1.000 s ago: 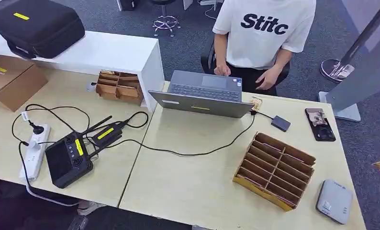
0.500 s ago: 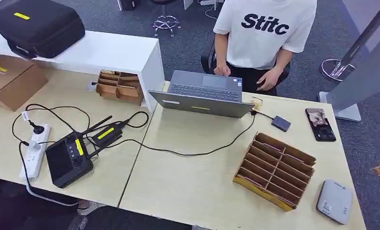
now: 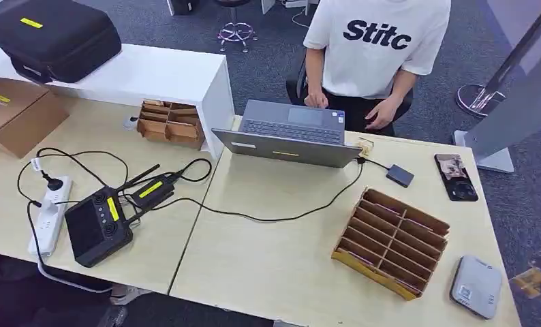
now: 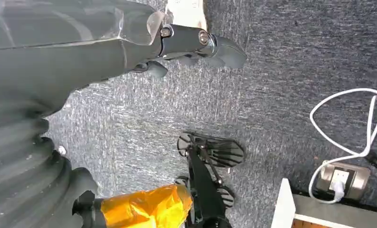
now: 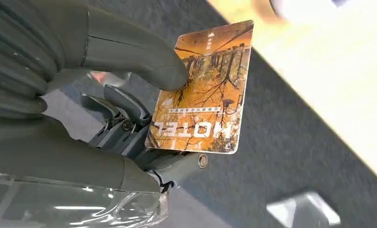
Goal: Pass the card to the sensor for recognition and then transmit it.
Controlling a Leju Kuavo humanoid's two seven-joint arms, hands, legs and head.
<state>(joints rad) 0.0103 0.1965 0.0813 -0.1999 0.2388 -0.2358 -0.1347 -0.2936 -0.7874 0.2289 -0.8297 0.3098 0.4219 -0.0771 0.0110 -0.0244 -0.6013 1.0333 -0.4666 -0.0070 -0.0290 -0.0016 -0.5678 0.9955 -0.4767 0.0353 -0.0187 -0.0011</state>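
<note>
One robot hand (image 5: 129, 118) pinches card (image 5: 203, 90) beyond table (image 5: 338, 85) edge.

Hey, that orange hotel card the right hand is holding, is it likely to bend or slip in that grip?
The orange printed hotel card looks flat and unbowed under the thumb, so probably stiff. Its surface looks smooth, and the right hand holds it near one edge, so it may slip or pivot if nudged. Likely very light.

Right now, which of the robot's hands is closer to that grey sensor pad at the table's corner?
The right hand. It holds the card just off the table edge, beside the sensor pad. The left hand hangs over the carpet floor, away from it.
</note>
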